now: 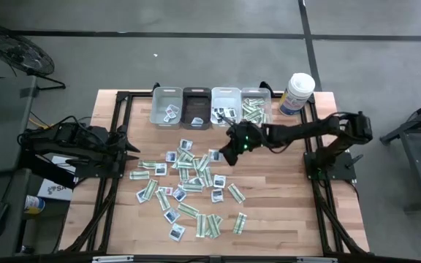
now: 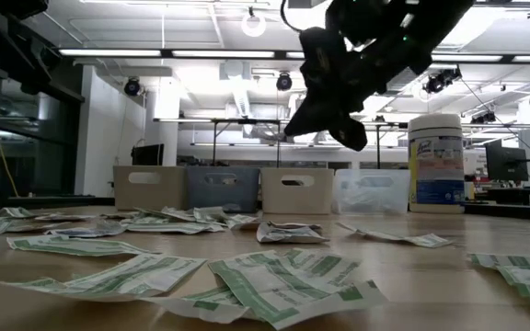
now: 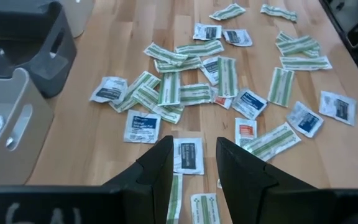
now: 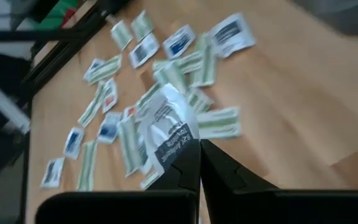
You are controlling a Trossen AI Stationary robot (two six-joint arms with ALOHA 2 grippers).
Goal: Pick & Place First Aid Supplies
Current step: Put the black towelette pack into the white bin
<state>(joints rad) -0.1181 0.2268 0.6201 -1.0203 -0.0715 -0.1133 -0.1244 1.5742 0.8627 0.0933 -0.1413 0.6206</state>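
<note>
The first aid supplies (image 1: 188,183) lie scattered flat over the middle of the wooden table: narrow green-and-white strips and squarish white packets. My right gripper (image 1: 222,158) hangs above the pile's far part, raised clear of the table in the low view (image 2: 339,119), and is shut on one white packet (image 4: 166,121) with dark print. My left gripper (image 1: 129,150) waits at the table's left side, open, looking over the packets (image 3: 194,149) with nothing between its fingers. My right gripper pinches the white packet by one edge (image 4: 179,148) between its two fingers, slanting down from the table's right side. The packet sticks out past the fingertips, slightly curled, lifted clear of the packets below.
Several small bins (image 1: 196,107) stand in a row at the table's far edge, some holding packets. A white canister with a blue label (image 1: 297,93) stands to their right. Bare wood lies along the right side (image 1: 291,204).
</note>
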